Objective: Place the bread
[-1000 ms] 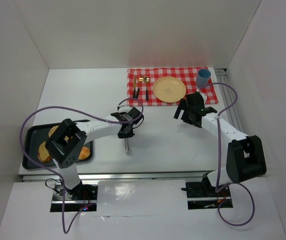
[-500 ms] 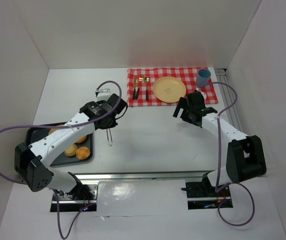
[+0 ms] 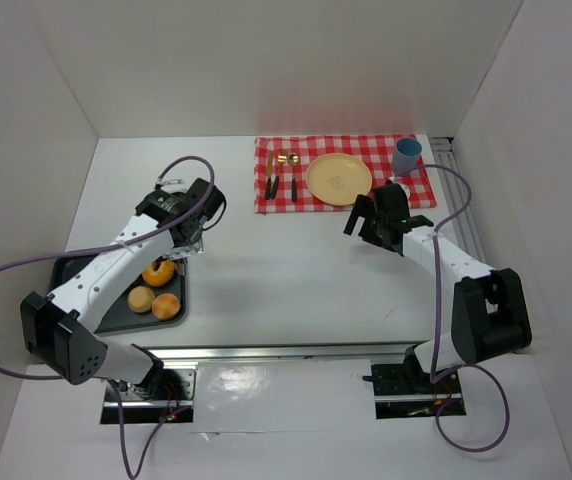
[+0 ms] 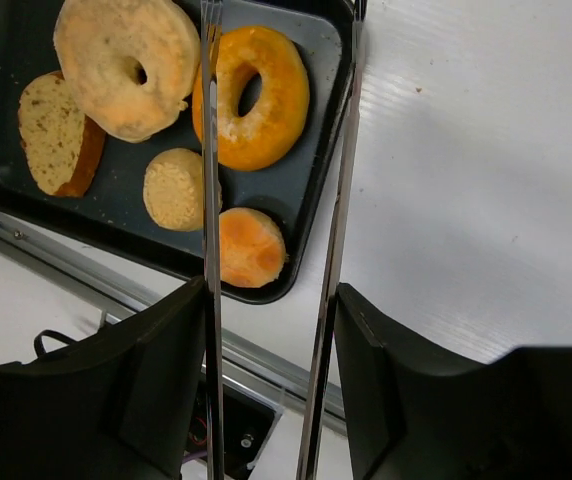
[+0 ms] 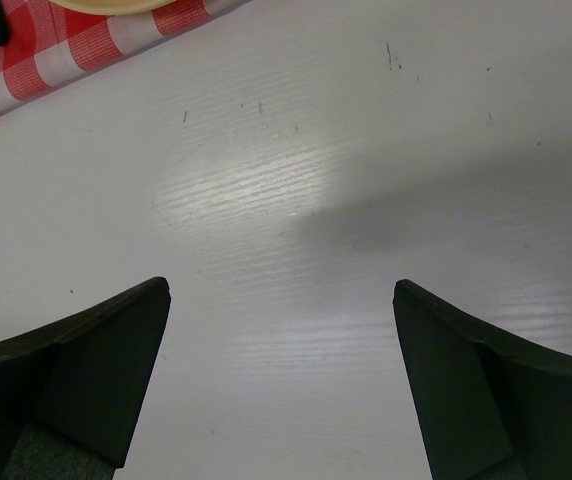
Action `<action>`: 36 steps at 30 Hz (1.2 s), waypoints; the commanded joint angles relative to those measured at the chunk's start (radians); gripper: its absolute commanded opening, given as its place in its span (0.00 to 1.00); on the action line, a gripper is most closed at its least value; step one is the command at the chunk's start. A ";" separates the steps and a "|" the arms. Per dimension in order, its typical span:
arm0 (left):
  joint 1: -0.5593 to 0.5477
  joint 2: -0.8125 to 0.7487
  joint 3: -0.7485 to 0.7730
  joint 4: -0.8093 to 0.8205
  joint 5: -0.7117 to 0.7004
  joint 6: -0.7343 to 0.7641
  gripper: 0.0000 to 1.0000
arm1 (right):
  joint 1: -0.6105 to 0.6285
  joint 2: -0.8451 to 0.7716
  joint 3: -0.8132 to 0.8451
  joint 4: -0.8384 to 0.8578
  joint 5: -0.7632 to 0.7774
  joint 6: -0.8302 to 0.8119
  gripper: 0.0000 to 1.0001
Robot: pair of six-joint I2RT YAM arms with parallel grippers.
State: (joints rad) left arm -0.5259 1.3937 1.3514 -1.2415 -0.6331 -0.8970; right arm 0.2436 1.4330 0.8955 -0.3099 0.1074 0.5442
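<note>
Left gripper (image 4: 271, 290) over near-left part of surface (image 4: 466, 200), jaws clamped on tongs (image 4: 211, 150), tong arms spread. Tong tips above orange bagel (image 4: 266, 110) at right rim of dark tray (image 4: 116, 205). Pale bagel (image 4: 116, 50), bread slice (image 4: 56, 135) and two rolls (image 4: 176, 188) also in tray. Right gripper (image 5: 281, 290) near yellow plate (image 3: 339, 178), jaws wide apart, holding nothing.

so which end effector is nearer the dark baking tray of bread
Left. The left end effector, gripping metal tongs, hovers over the far right corner of the dark baking tray; the right end effector is well off to the right, near the red checked cloth.
</note>
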 commanded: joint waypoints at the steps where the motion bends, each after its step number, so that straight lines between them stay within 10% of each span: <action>1: 0.024 -0.033 0.018 -0.013 -0.031 0.033 0.63 | -0.007 0.007 0.002 0.045 -0.008 -0.016 1.00; 31: 0.067 -0.055 -0.221 0.088 0.078 -0.046 0.58 | -0.007 0.017 0.011 0.035 -0.017 -0.016 1.00; 36: 0.058 -0.045 -0.221 0.088 0.078 -0.046 0.44 | -0.007 0.007 0.011 0.035 -0.017 -0.016 1.00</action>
State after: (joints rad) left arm -0.4652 1.3434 1.1328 -1.1488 -0.5476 -0.9264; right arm 0.2432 1.4487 0.8955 -0.3058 0.0902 0.5373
